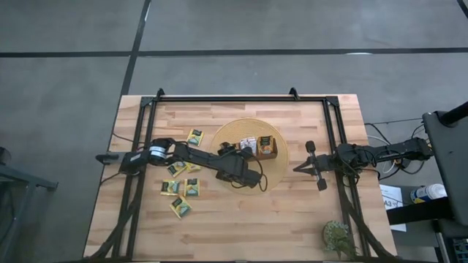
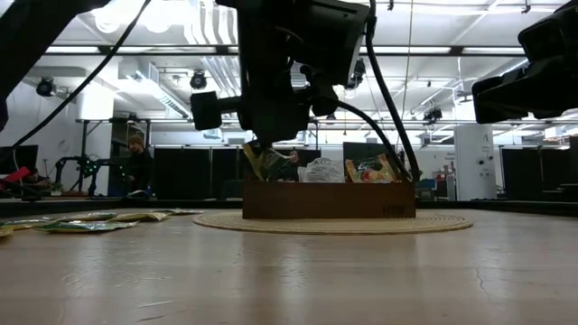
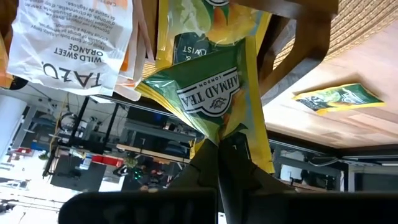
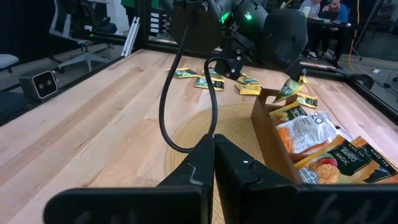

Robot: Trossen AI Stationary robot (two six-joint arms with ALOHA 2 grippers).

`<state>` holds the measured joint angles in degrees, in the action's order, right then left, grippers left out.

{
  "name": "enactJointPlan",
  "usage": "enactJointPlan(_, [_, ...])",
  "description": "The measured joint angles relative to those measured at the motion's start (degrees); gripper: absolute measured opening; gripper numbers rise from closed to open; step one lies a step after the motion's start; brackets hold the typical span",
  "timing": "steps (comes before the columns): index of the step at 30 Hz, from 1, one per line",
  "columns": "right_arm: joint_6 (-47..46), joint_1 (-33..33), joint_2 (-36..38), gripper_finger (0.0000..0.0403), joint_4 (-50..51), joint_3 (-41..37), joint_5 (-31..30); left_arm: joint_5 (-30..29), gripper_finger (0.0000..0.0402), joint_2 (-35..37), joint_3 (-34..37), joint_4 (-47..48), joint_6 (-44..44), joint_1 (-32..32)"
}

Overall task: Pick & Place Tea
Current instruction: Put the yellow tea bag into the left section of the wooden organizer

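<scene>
A brown wooden tray stands on a round woven mat at mid-table. It holds white, orange-and-black and yellow-green tea packets. My left gripper is over the tray's left end compartment, shut on a yellow-green tea packet. Several more yellow-green packets lie flat on the table to the left of the mat. My right gripper waits shut at the table's right side, with nothing in it. My left gripper pinches one corner of the yellow-green packet between its two fingers. The fingers slant down from the table's near side. The packet hangs tilted below them, its lower end down behind the tray's wall at the left compartment.
A black cable loops from the left arm over the mat. A green spiky object sits at the table's near right corner. The black frame rails run along the table's far and side edges.
</scene>
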<state>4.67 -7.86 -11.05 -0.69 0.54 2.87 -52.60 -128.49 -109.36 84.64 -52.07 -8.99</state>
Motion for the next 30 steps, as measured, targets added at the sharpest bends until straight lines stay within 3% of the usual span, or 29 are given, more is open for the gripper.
enactJointPlan(15, [-0.1,0.0,0.0,0.0009,0.0,0.0,0.0,-3.0,0.0008,0.0,0.0,-0.1,-1.4,-0.1])
enactJointPlan(30, [0.0,0.0,0.0,0.0008,0.0,0.0,0.0,-3.1,0.0113,0.0,0.0,-2.8,-2.6,-0.3])
